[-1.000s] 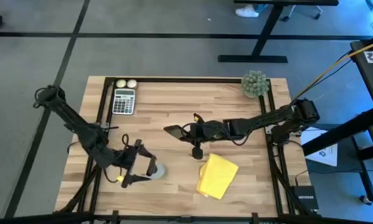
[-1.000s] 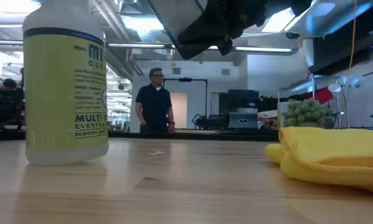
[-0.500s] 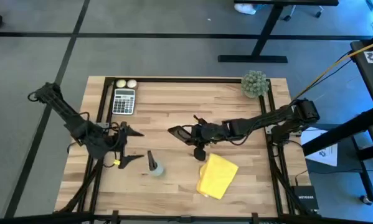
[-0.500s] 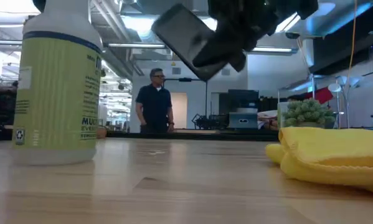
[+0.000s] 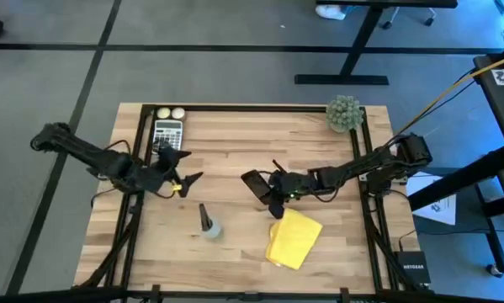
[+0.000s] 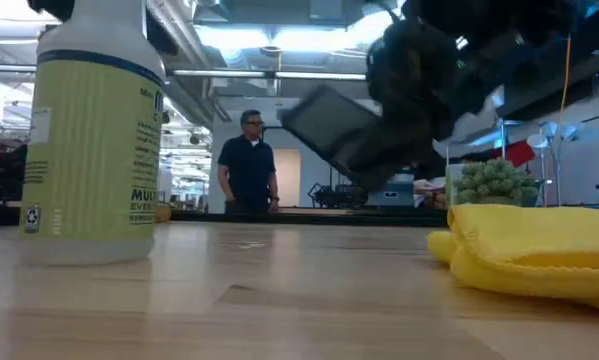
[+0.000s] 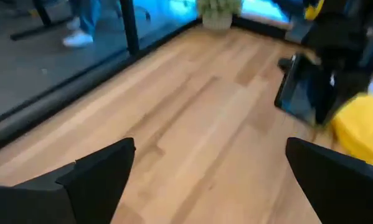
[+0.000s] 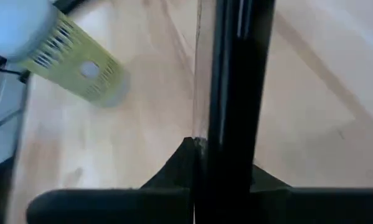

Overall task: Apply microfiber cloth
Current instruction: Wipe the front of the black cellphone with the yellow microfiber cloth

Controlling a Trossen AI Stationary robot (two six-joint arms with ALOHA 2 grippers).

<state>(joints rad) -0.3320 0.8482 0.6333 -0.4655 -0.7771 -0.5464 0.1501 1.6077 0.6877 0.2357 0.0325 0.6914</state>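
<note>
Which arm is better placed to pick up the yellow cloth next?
Left: its gripper is open and empty, while the right gripper, though beside the microfiber cloth, already holds the smartphone.

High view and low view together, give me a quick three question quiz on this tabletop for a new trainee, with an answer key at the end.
1. True or false: the right gripper is holding the smartphone above the table.
2. Which item lies nearest the microfiber cloth? A) calculator B) smartphone C) green plant
3. Fill in: the spray bottle stands on the table while the left gripper is ____ and holds nothing.

Key
1. True; the low view shows the phone tilted in the air.
2. B
3. open
</note>
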